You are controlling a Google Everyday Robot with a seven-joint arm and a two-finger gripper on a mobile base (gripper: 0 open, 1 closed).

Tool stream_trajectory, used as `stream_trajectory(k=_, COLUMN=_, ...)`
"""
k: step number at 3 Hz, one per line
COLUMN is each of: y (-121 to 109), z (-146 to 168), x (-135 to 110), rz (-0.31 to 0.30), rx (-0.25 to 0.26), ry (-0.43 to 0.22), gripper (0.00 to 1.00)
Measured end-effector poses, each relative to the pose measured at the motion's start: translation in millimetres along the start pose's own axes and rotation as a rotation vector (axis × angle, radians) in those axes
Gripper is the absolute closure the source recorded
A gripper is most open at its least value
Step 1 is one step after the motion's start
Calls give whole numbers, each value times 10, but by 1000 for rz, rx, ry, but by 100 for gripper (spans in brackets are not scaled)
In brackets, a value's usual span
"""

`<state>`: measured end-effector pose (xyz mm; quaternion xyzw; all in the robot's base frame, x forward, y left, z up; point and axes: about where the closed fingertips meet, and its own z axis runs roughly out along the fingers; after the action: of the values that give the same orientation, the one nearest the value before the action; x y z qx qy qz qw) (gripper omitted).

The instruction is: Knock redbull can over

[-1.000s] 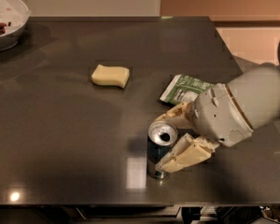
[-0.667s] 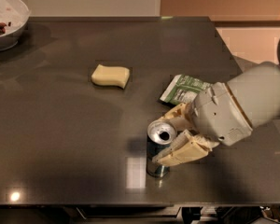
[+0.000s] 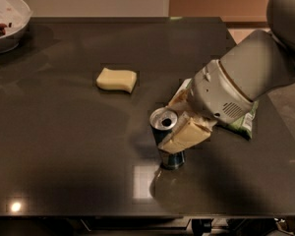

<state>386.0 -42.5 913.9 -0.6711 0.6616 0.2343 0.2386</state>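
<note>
The redbull can (image 3: pixel 165 122), slim with a shiny silver top and a dark mouth hole, is held just above the dark table (image 3: pixel 64 146) right of centre, leaning slightly to the left. My gripper (image 3: pixel 169 128) reaches in from the right. It is closed on the can, with one tan finger (image 3: pixel 186 135) against the can's front right side and the other (image 3: pixel 178 99) behind it. The can's lower body (image 3: pixel 172 160) shows beneath the front finger.
A green snack bag (image 3: pixel 242 123) lies under my arm to the right. A yellow sponge (image 3: pixel 117 79) lies to the upper left of the can. A white bowl (image 3: pixel 7 21) sits at the far left corner. The table's front edge is close below the can.
The gripper and the can have shifted away from the front edge. The can's top now leans left of its base. The sponge and bowl have not moved.
</note>
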Motion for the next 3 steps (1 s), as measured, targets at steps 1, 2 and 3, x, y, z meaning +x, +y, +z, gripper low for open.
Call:
stream_trajectory(k=1, y=-188, z=0, x=6, rz=-1, rx=-2, ry=156, gripper=100)
stream_trajectory(k=2, y=-326, z=31, x=68, rz=-10, rx=-6, ry=325, gripper=100)
stream_trajectory(k=3, y=-393, z=63, x=99, rz=-23, rx=-7, ry=426, gripper=100)
